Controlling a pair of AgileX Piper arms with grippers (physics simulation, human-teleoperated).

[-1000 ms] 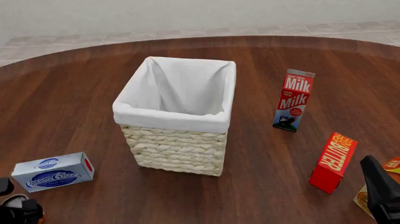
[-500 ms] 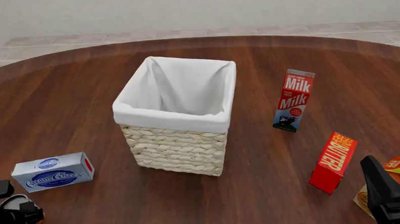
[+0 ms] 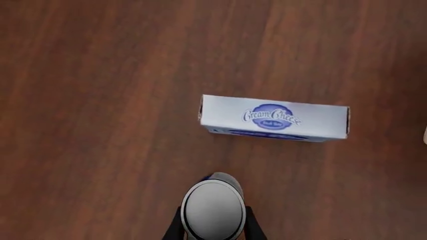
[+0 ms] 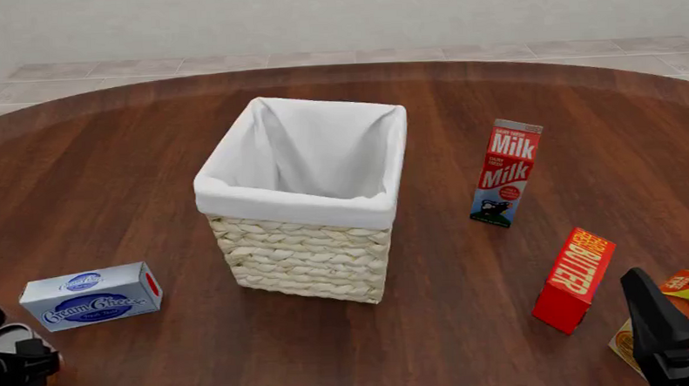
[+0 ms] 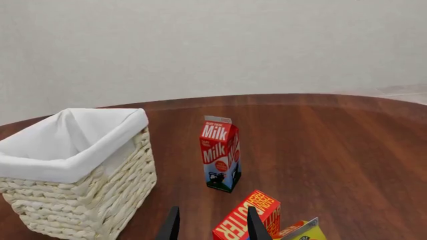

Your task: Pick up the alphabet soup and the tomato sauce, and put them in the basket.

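Observation:
The alphabet soup shows its plain silver-grey top and a sliver of blue label in the left wrist view. My left gripper is shut on it, one dark finger on each side. In the front view the left gripper and the can's grey top are at the near left corner. The basket stands mid-table with its white liner and nothing in it; it also shows in the right wrist view. My right gripper is open and empty at the near right. The tomato sauce is out of view.
A cream cheese box lies just beyond the left gripper, also in the left wrist view. A milk carton stands right of the basket. A red butter box and an orange-yellow box are beside the right gripper.
My left gripper has moved left and a little up, with the can between its fingers. The right arm has not moved.

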